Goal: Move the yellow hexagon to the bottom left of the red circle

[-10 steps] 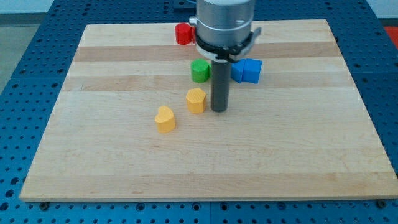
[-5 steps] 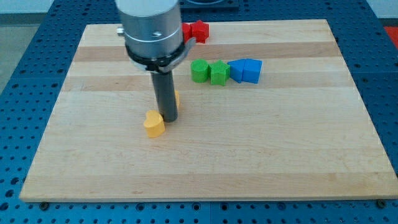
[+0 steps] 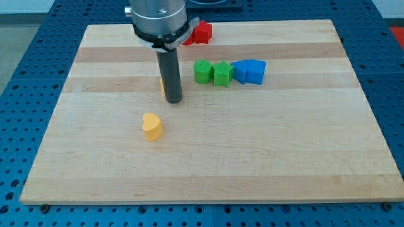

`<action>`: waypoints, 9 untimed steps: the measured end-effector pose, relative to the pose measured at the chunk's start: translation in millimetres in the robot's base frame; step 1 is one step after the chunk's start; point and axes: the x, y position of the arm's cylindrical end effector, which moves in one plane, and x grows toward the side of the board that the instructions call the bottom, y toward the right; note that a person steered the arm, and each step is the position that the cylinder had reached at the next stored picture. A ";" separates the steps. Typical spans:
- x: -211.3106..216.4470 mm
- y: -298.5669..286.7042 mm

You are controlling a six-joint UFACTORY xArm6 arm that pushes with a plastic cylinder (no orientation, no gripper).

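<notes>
One thin orange-yellow sliver peeks out on view's left of my rod; likely yellow hexagon, mostly hidden, shape hard to tell. My tip sits on board, touching or just beside that sliver. No fingers on my rod, so nothing to open or close. Red block near view's top, partly behind arm, shape unclear. Yellow heart below tip, apart. Two green blocks and blue blocks in row on view's right. Wooden board under all.

We have one view only, set in front of the board and above it, looking down at a slant. It is near enough that the board fills the frame and the arm's top is cropped.
</notes>
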 end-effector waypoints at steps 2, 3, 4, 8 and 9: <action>-35.5 -15.3; -53.5 -20.6; -73.3 -29.0; -138.5 -59.5; -128.6 -77.6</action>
